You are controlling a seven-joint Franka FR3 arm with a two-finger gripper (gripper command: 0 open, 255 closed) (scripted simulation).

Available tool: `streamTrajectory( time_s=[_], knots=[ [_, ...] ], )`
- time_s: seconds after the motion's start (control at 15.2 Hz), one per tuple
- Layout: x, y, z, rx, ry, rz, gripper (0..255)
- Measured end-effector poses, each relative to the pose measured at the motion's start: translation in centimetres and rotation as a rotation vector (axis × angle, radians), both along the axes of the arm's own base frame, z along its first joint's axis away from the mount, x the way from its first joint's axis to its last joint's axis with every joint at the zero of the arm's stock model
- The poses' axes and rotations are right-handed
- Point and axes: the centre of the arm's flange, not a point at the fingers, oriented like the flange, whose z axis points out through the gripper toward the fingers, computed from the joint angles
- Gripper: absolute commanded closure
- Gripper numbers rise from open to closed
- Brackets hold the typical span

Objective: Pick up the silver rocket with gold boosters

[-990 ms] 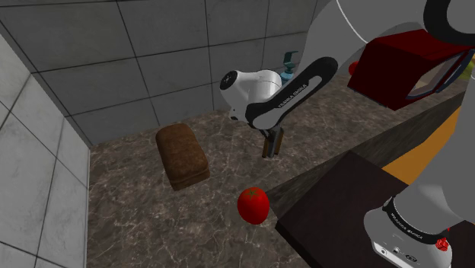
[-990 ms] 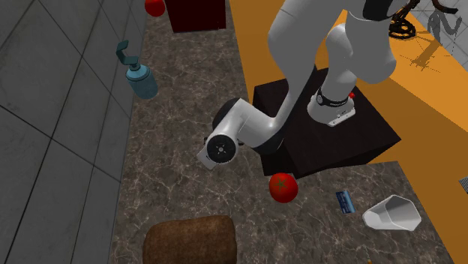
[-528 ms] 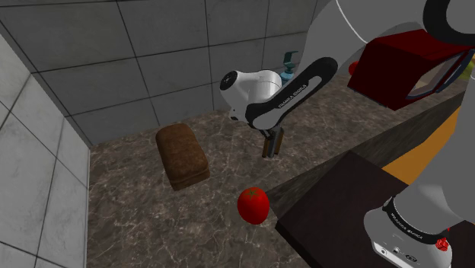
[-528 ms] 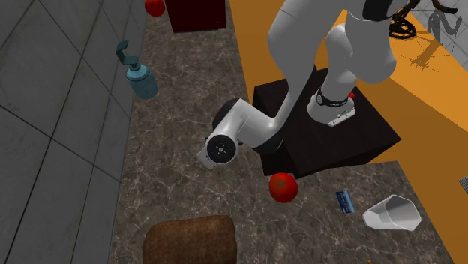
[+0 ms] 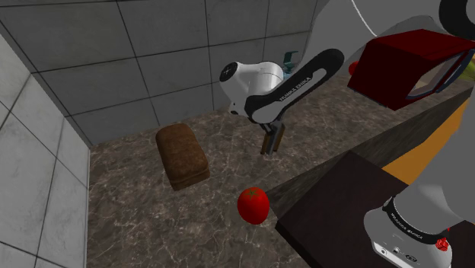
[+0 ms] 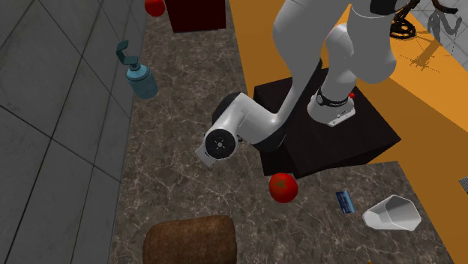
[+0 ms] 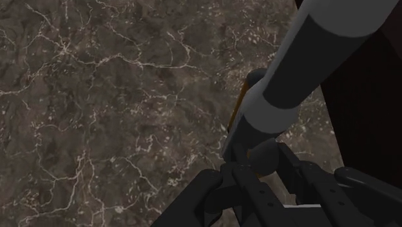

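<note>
Dark marbled surface [image 5: 137, 190] spreads below grey tiled walls [image 5: 91, 53]. Toward the wall from the tomato [image 5: 253, 204], we find the end effector [image 5: 270, 146] closed on the silver rocket [image 7: 303, 71], clamping one end so its body juts onward; we judge that grip suits lifting.

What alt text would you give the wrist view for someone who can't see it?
The black gripper clasps a grey rocket, which juts away from the fingers over a dark brown marbled counter. A thin gold strip runs along the rocket's side, and the dark stand lies beyond it.
</note>
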Motion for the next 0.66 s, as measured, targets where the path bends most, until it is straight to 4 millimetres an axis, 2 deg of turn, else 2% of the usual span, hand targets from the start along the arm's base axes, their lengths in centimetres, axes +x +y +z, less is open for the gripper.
streamTrajectory(
  time_s=[0.66],
  knots=[
    [-0.1, 0.1, 5.1, 0.000, 0.000, 0.000, 255]
  ],
)
